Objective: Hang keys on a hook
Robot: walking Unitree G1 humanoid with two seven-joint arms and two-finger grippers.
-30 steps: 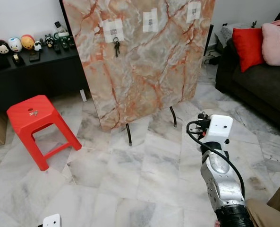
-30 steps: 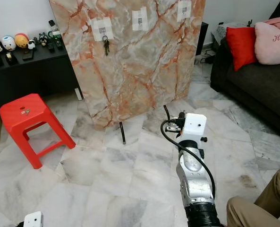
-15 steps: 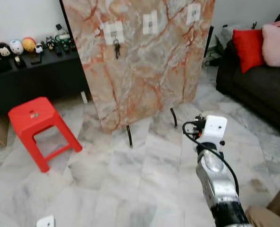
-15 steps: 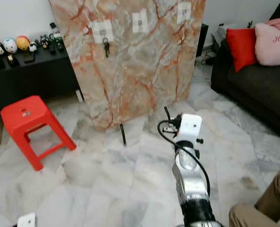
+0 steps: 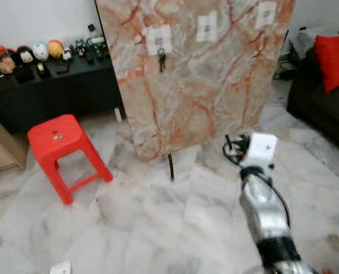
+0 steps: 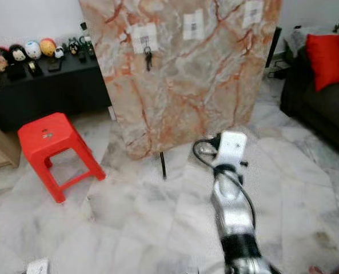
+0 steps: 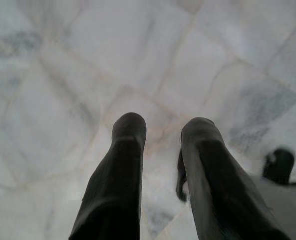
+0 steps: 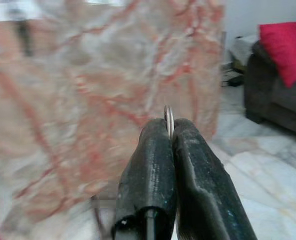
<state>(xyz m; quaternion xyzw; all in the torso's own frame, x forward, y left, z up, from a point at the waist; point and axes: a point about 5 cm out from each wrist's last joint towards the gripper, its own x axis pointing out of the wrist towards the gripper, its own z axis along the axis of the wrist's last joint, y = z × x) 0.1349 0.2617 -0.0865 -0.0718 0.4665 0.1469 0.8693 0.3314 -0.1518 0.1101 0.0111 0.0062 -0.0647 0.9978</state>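
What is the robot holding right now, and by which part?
The right hand is shut on a thin metal key ring, pinched by its edge between the fingertips; the keys themselves can't be seen. The left hand is open, holding nothing.

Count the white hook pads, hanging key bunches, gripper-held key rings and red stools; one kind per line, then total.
White hook pads: 3
Hanging key bunch: 1
Key ring pinched in right gripper: 1
Red stool: 1
Total: 6

Marble floor (image 5: 158,228), pale, grey-veined.
Bearing red stool (image 5: 63,151) at left, marble-patterned board (image 5: 198,74) at upper centre.
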